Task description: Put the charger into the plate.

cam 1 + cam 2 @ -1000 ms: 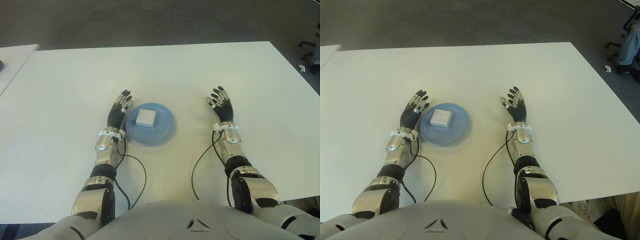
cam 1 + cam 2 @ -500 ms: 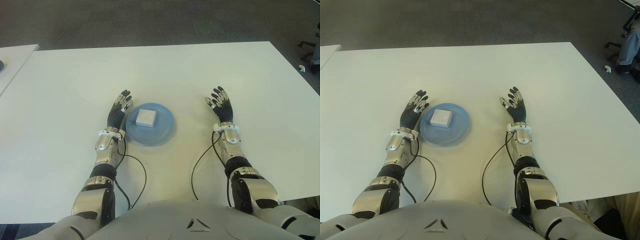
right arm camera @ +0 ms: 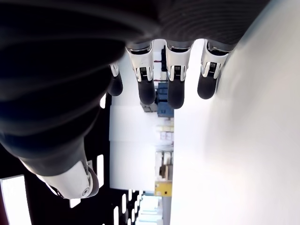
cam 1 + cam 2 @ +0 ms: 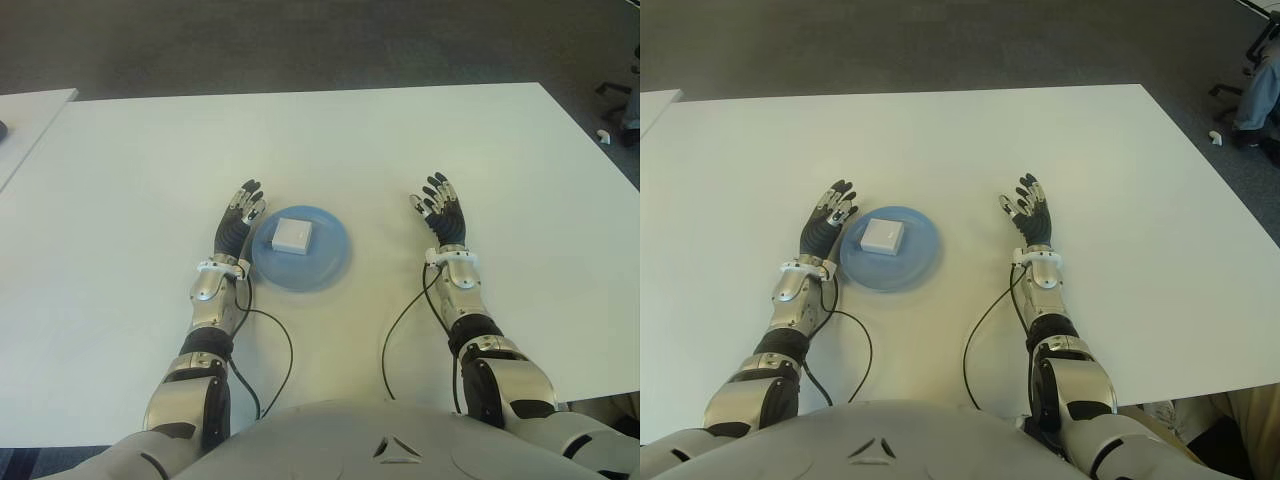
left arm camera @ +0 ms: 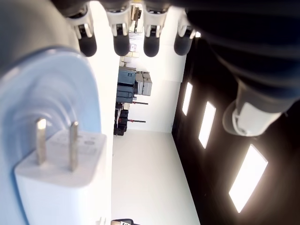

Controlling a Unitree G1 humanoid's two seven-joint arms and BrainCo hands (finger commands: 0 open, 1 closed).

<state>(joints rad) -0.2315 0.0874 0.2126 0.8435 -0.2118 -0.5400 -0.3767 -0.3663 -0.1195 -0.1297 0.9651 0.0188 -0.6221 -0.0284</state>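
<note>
Eye views: the white charger (image 4: pixel 293 234) sits in the blue plate (image 4: pixel 327 263) on the white worktop (image 4: pixel 130 190). The left hand (image 4: pixel 240 220) is just beside the plate's left rim, the right hand (image 4: pixel 440 210) well apart on the right, cables (image 4: pixel 400 310) trailing back.

Left wrist: fingers (image 5: pixel 121 45) released, charger prongs up.

Right wrist: fingers (image 3: pixel 176 89) released, holding nothing.

One white charger (image 4: pixel 293 234) with two prongs, one blue plate (image 4: pixel 325 262), one white desk (image 4: pixel 330 140), two robot hands: the left robot hand (image 4: pixel 241 215) and the right robot hand (image 4: pixel 441 209).
</note>
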